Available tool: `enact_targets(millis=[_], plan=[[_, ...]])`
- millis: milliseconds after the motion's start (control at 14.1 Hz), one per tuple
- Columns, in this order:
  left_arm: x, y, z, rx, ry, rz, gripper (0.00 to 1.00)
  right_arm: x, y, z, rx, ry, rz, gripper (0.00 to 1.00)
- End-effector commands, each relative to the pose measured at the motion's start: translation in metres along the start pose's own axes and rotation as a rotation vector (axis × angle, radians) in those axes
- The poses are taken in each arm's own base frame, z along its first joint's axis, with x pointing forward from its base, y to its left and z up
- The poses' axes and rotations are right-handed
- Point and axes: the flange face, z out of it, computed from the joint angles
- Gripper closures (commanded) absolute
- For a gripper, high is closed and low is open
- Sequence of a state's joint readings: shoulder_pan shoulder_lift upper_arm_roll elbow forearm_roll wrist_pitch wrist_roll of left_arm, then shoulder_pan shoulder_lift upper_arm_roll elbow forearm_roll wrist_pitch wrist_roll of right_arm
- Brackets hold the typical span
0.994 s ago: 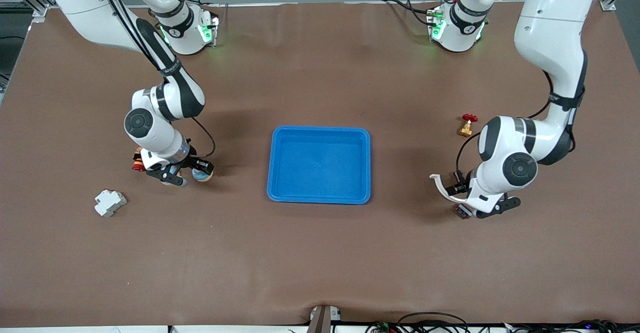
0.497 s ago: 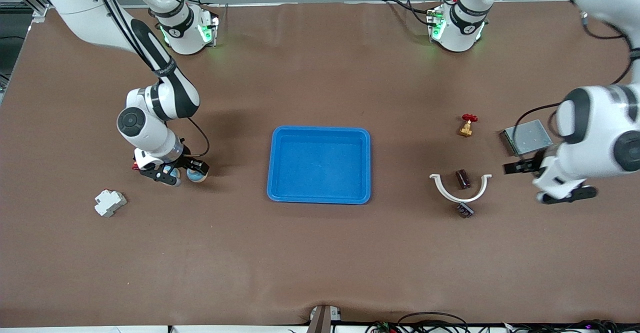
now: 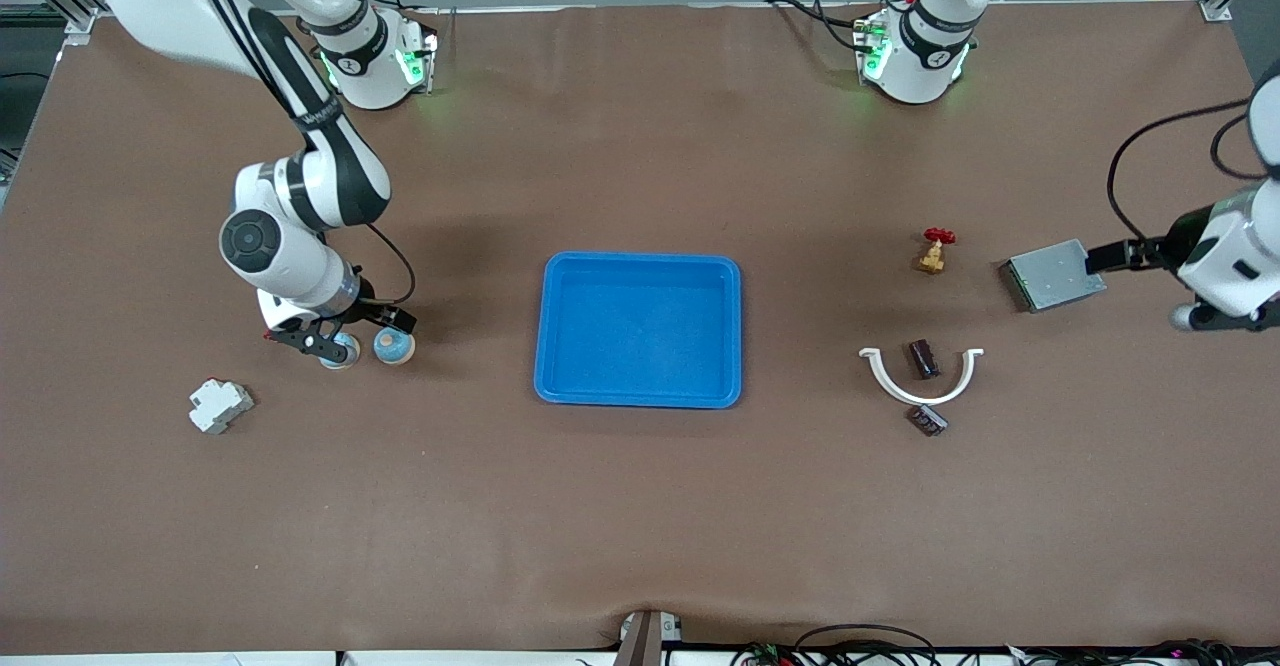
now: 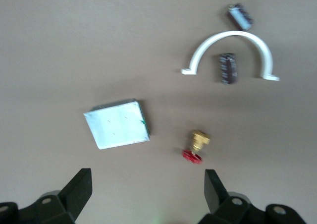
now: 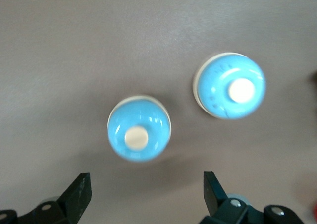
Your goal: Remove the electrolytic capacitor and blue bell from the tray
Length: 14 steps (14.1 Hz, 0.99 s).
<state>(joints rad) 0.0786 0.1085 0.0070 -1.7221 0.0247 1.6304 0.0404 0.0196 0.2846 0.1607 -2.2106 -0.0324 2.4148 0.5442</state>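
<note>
Tray (image 3: 640, 394) emptied — both arms clear.
Right gripper (image 3: 340, 338) spread over two blue bells (image 5: 139, 135); left gripper (image 4: 147, 194) spread above the metal box (image 3: 1055, 276). Capacitors (image 3: 922, 358) lie by the white clamp (image 3: 890, 378) — lift straight up.

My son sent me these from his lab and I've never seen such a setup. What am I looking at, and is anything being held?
Two white robot arms stand at a brown table, each ending in a two-finger pincer. The big picture looks down from across the table; the two small ones come from cameras on the arms' wrists.

In the middle lies a shallow bright-blue plastic tray with nothing in it. The right pincer hangs open over two round blue bells; a white boxy part lies nearer the camera. The left pincer is open too, over the table at its own end, where you see a grey flat metal box, a brass valve with a red handle, a white plastic half-ring and two dark small cylinders.

Nothing is held.
</note>
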Motion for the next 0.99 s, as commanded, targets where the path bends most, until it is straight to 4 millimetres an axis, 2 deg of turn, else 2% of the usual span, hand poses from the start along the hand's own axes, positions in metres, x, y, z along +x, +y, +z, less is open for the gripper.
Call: enact_targets(millis=[0,213,284,355,639,781,923], plan=[[-0.029,0.02,-0.027,-0.034,-0.002,0.022,0.0,-0.012,0.0,-0.043,-0.01,0.002,0.01,0.0],[-0.041,0.058,-0.056,-0.024,0.05,0.058,0.0,-0.021,-0.001,-0.084,-0.018,0.028,-0.021,0.0],[-0.04,0.082,-0.07,-0.013,0.08,0.086,0.0,-0.02,-0.006,-0.099,-0.025,0.037,-0.041,0.0],[-0.037,0.097,-0.085,-0.006,0.112,0.112,0.0,-0.019,-0.009,-0.108,-0.04,0.014,-0.094,0.0],[-0.035,0.105,-0.123,-0.024,0.184,0.14,0.0,-0.021,-0.028,-0.141,-0.063,-0.029,-0.319,0.0],[-0.031,0.106,-0.13,-0.029,0.204,0.137,0.0,-0.021,-0.028,-0.149,-0.069,-0.042,-0.394,0.0],[-0.026,0.105,-0.135,-0.03,0.222,0.126,0.0,-0.015,-0.021,-0.172,-0.069,-0.04,-0.455,0.0]])
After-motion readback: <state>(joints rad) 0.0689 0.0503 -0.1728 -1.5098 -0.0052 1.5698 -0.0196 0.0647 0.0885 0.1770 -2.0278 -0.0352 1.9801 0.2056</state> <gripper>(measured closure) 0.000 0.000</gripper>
